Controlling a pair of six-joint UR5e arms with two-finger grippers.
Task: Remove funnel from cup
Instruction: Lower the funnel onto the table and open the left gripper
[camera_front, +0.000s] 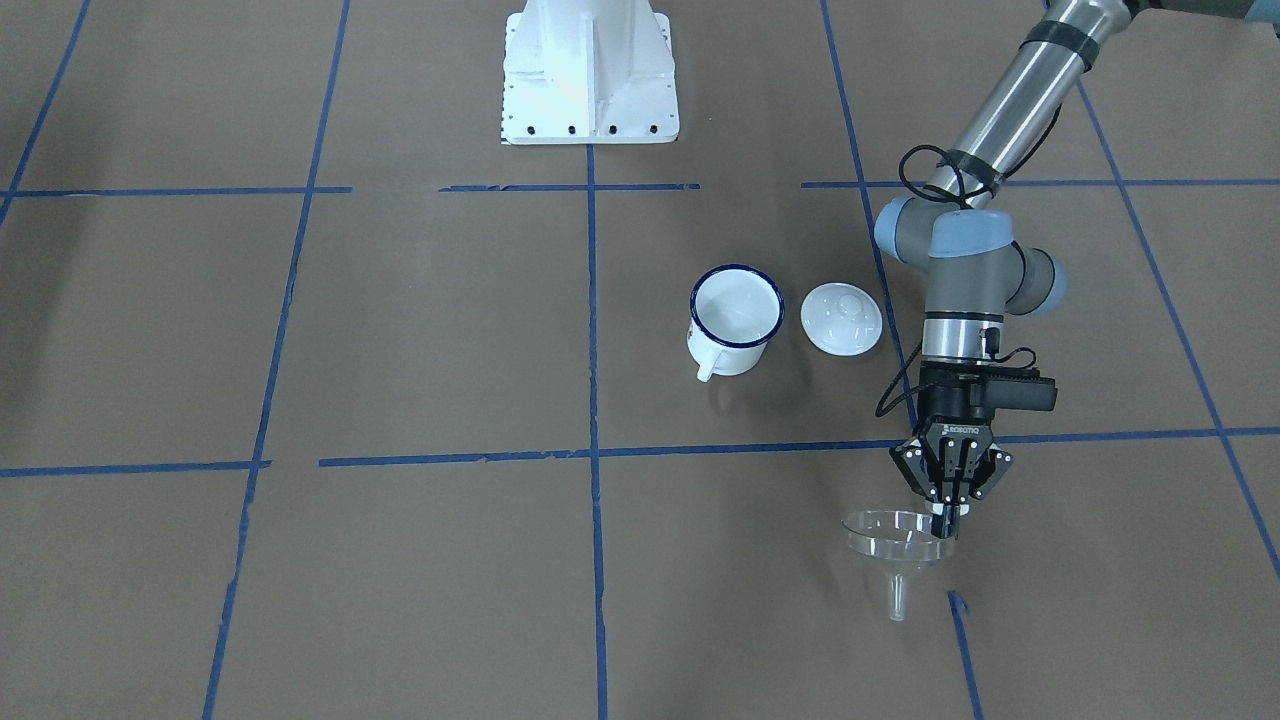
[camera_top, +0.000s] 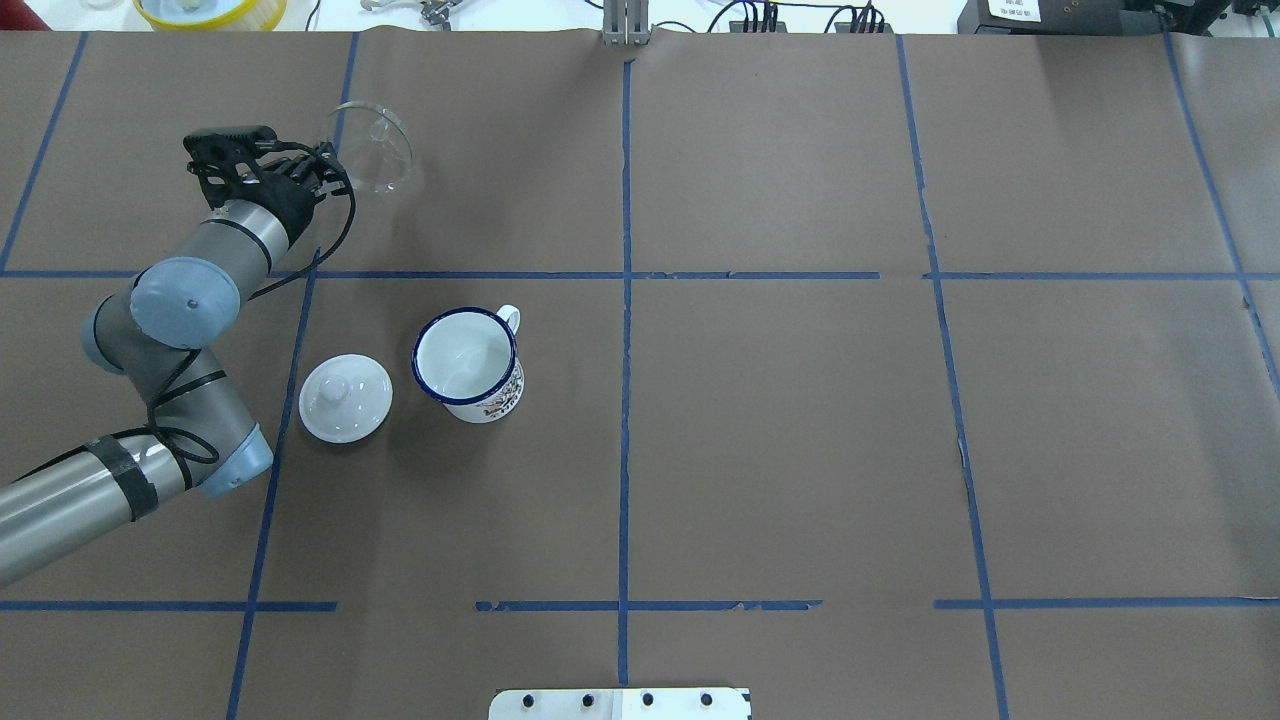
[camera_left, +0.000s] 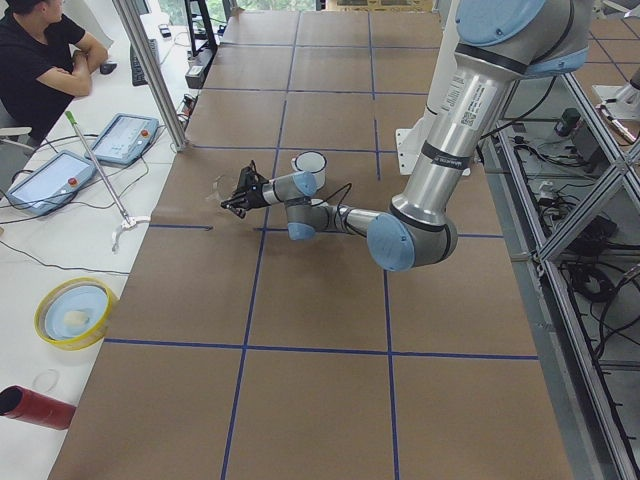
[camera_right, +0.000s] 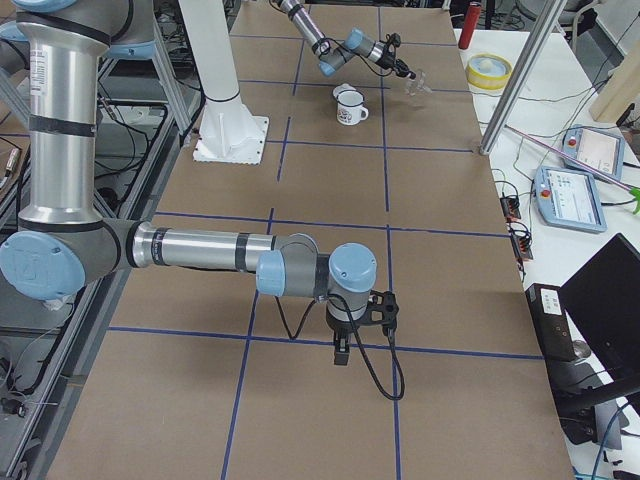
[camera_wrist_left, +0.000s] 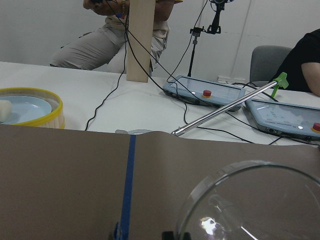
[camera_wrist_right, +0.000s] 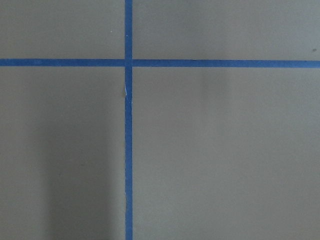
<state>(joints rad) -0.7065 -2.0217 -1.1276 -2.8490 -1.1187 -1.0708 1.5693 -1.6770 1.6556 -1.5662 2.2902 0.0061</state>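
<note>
Funnel (camera_front: 893, 540) is out of the cup (camera_front: 735, 320), pinched at its rim by the closed left gripper (camera_front: 947, 515).
Funnel hangs upright, spout straight down at the table (camera_front: 400, 350), near the operators' edge toward the robot's left end; can't tell if the spout touches. Cup stands well apart, back toward the base, with the white lid (camera_front: 842, 318) just beside it. Set-down is probably straight down. Right gripper (camera_right: 341, 350) is far off; it's wide open.

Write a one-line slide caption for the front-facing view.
Left end effector grips the funnel by its rim, well clear of the empty cup and the lid beside it.
</note>
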